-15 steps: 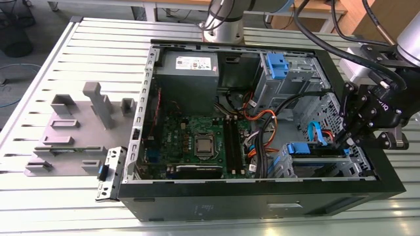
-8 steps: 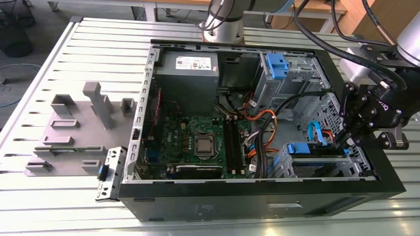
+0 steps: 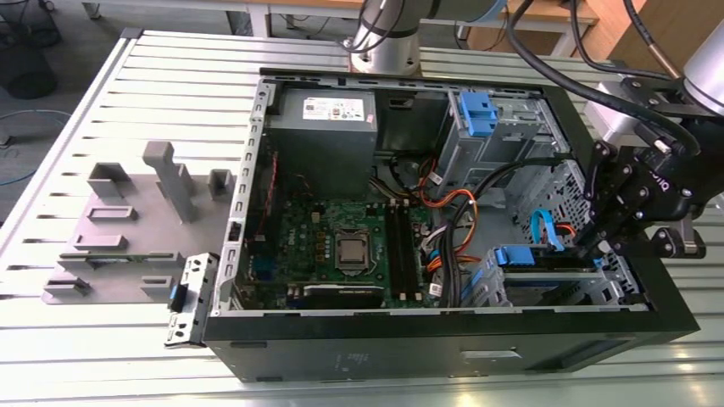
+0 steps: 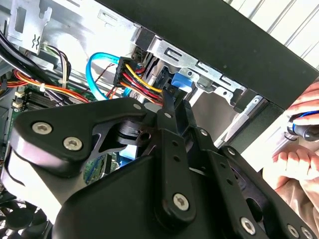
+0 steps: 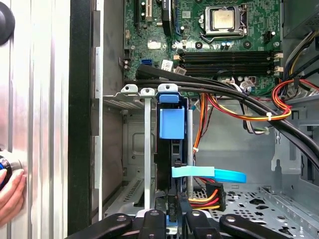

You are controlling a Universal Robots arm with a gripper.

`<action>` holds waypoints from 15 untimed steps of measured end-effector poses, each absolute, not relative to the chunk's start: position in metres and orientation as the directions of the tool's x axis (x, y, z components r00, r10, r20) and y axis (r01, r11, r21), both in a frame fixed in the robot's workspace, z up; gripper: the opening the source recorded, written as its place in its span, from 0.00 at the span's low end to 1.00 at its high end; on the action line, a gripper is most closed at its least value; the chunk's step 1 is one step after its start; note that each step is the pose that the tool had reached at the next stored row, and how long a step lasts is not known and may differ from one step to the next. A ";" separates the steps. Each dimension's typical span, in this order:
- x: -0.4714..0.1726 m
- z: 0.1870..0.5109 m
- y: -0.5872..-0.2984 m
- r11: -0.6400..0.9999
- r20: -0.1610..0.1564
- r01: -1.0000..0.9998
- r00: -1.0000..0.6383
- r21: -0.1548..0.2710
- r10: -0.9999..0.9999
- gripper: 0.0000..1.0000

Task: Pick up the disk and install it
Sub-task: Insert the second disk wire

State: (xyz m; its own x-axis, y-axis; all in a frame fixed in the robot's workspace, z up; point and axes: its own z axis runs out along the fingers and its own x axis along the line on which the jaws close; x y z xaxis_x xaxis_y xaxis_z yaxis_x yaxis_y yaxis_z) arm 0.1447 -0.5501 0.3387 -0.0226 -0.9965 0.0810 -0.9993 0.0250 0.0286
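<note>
The disk (image 5: 168,149) stands on edge in the drive bay (image 5: 130,102) at the case's front corner, its blue rail tab (image 5: 172,124) facing up toward the motherboard. In the exterior view the blue tab (image 3: 518,255) shows at the lower right of the open case (image 3: 453,339). My gripper (image 5: 172,219) reaches down into that bay, its black fingers close on either side of the disk's rear edge. The second wrist view shows the gripper (image 4: 174,107) drawn together just below the blue rail piece (image 4: 182,81).
A blue data cable (image 5: 219,174) and a coloured power plug (image 5: 209,196) hang right beside the disk. Thick black cables (image 5: 224,92) cross above the bay. A grey power-supply box (image 3: 325,119), a tall cage (image 3: 487,119) and a person's hand (image 4: 299,149) are nearby.
</note>
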 end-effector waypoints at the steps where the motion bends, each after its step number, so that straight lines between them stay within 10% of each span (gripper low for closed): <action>1: 0.145 0.338 -0.550 0.025 0.081 -0.999 -0.023 0.029 -0.996 0.24; 15: 0.144 0.334 -0.550 0.025 0.081 -0.999 -0.022 0.029 -0.996 0.24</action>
